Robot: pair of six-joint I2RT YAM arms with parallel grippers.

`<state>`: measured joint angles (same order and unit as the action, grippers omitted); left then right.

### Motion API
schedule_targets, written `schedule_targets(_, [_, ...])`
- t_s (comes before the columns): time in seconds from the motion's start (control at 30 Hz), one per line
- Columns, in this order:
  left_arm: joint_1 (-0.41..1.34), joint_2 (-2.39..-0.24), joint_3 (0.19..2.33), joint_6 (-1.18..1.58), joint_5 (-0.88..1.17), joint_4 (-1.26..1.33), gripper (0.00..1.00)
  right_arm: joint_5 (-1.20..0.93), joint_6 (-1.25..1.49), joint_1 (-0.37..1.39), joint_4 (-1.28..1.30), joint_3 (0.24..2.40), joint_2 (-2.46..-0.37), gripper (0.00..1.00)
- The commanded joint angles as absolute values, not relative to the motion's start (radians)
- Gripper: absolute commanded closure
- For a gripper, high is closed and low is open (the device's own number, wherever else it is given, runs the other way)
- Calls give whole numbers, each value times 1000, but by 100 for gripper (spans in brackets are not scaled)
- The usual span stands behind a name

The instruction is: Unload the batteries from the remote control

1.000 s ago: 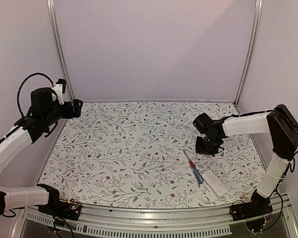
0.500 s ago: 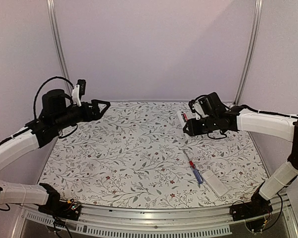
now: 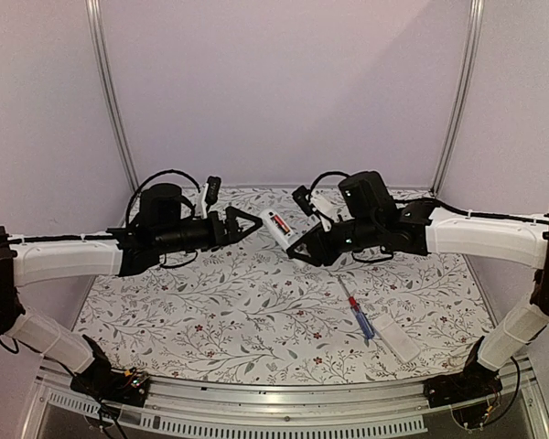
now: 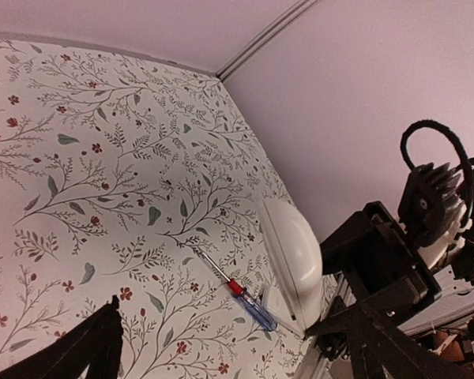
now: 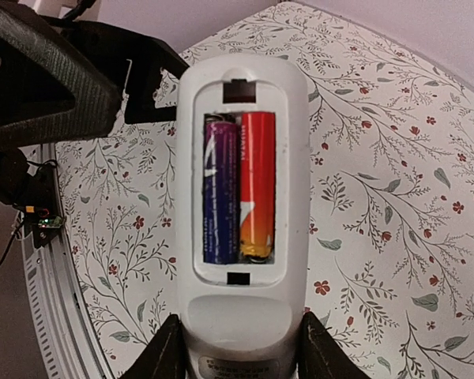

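Left tool: jaws wide apart with nothing between them, raised over the middle of the bench, tips pointing right.
Right tool: clamped across the lower body of the remote control, holding it clear of the bench.
Remote control: in mid-air over the centre, a little toward the far side. The long axis runs from the right tool's grip leftward and slightly far, so the free end faces the left tool. The free end and the left tool's tips sit just apart, not touching as far as the top view shows. The recess side faces up, uncovered.
Batteries: two, side by side in the recess, lying lengthwise along the remote. One is purple, one red-orange. Both are seated.
Governing relation: the batteries lie to the right of the open left tool, just beyond its tips. That arm is the free one and the nearer.
Judgement: extraction has not begun. The left tool would need to close in on the recess from the left.
Also present: screwdriver and white plate, on the bench at near right, well apart from both tools.
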<state>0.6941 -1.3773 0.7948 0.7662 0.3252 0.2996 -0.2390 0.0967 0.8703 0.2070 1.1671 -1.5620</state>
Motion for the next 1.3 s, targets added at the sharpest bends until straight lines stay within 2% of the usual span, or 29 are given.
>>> schedule_targets(0.0, [707,-1411,838,832,373,384,1,-275,35,893,173,1202,-1577,85])
schedule_targets(0.2, [708,-1443,837,884,406,449,1,-266,11,911,183,1207,-1588,85])
schedule_targets(0.33, [710,-1466,849,896,417,449,10,-260,-38,925,187,1214,-1593,85])
schedule_targets(0.63, [718,-1496,857,905,406,388,70,-228,-73,930,197,1194,-1606,86])
schedule_targets(0.7, [719,-1496,843,914,402,393,80,-211,-76,930,188,1176,-1602,85])
schedule_targets(0.77, [720,-1494,825,926,399,407,88,-185,-67,930,172,1157,-1599,79])
schedule_targets(0.9, [724,-1489,768,957,373,461,100,-152,-16,930,133,1115,-1580,34])
schedule_targets(0.97, [726,-1475,723,969,333,507,100,-135,23,930,113,1083,-1559,23])
schedule_targets(1.07, [740,-1443,633,981,222,591,100,-48,106,930,121,1030,-1512,19])
schedule_targets(1.27, [799,-1451,507,1008,-35,721,100,140,334,930,244,907,-1440,21])
